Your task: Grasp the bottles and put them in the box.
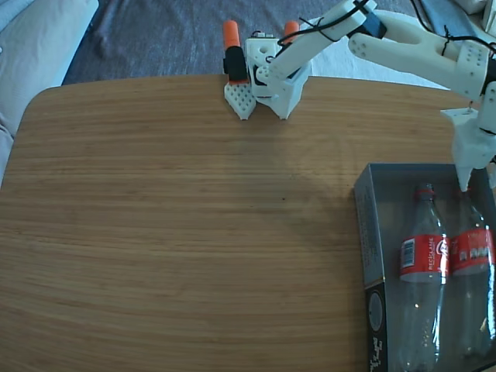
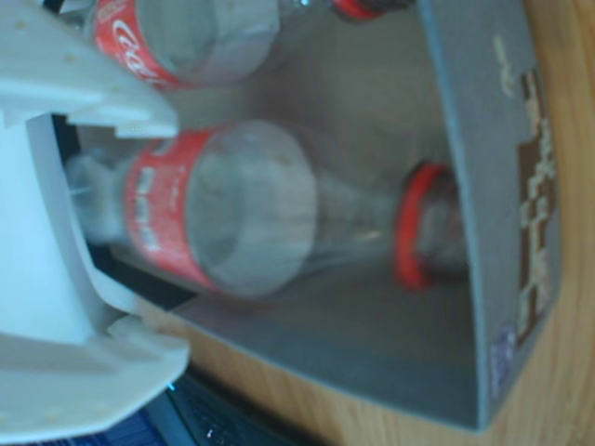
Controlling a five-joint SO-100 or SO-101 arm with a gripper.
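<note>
Bottles: two clear plastic Coca-Cola bottles with red wrap labels, one (image 1: 423, 287) and the other (image 1: 473, 279), lying side by side inside shallow dark-grey cardboard box (image 1: 370, 232), necks toward box's far wall. White two-finger gripper (image 1: 464, 184) poised over far wall, above second bottle's neck; part open, nothing visibly held.

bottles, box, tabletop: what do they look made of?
Bottles: clear plastic, probably PET; the box floor shows through them, and each has a glossy red wrap label. Box: looks like matte grey cardboard, with thin flat walls and print on one side. Tabletop: wood or wood-look laminate, with visible grain and a smooth satin finish.
</note>
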